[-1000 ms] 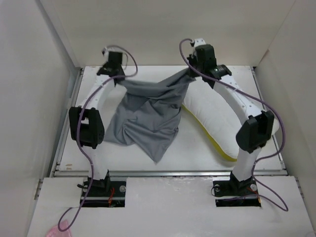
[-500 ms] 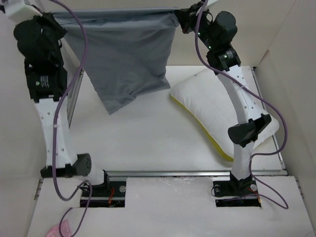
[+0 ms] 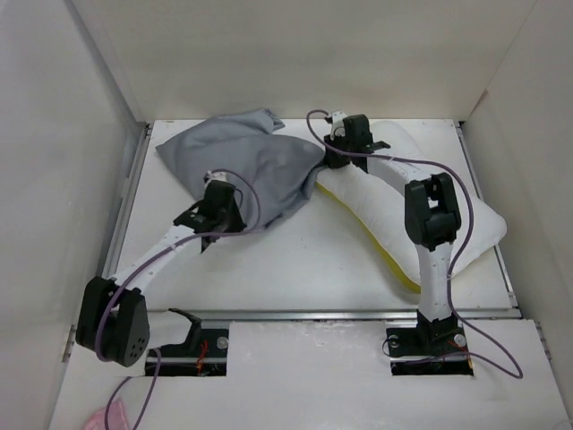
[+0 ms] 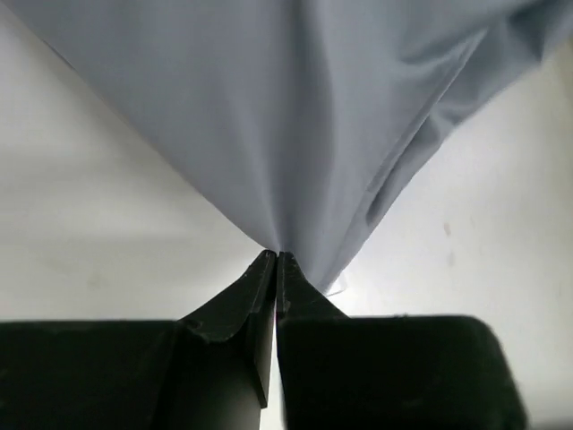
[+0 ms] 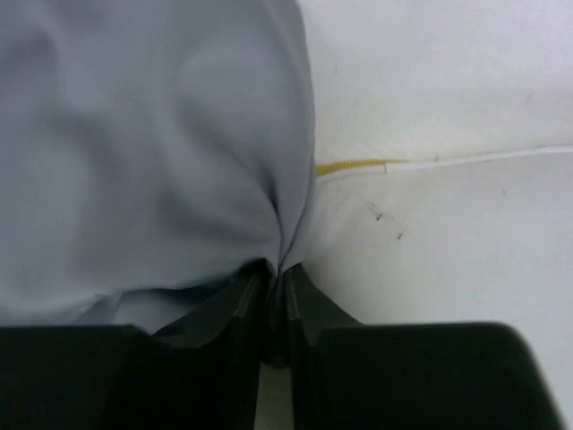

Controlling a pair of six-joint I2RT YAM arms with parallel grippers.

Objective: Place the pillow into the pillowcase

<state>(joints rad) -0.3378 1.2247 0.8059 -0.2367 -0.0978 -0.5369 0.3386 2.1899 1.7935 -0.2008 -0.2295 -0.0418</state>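
Observation:
The grey pillowcase (image 3: 242, 166) lies crumpled on the back left of the table. Its right corner reaches onto the end of the white pillow (image 3: 380, 222), which lies slanted on the right with its yellow band (image 3: 398, 267) facing the middle. My left gripper (image 3: 231, 213) is shut on the pillowcase's near edge; in the left wrist view the cloth (image 4: 269, 116) fans out from the closed tips (image 4: 276, 257). My right gripper (image 3: 328, 164) is shut on the pillowcase's right corner. In the right wrist view a fold of cloth (image 5: 134, 152) runs between the tips (image 5: 277, 270), beside the yellow band (image 5: 349, 167).
White walls (image 3: 89, 134) close in the table on the left, back and right. A metal rail (image 3: 304, 313) runs along the near edge, with both arm bases in front of it. The right arm's elbow (image 3: 431, 210) stands above the pillow. A pink object (image 3: 100, 417) lies at bottom left.
Both arms, which held the pillowcase stretched high between them, have come down. The pillowcase now rests on the table at back left, its right corner on the pillow's end.

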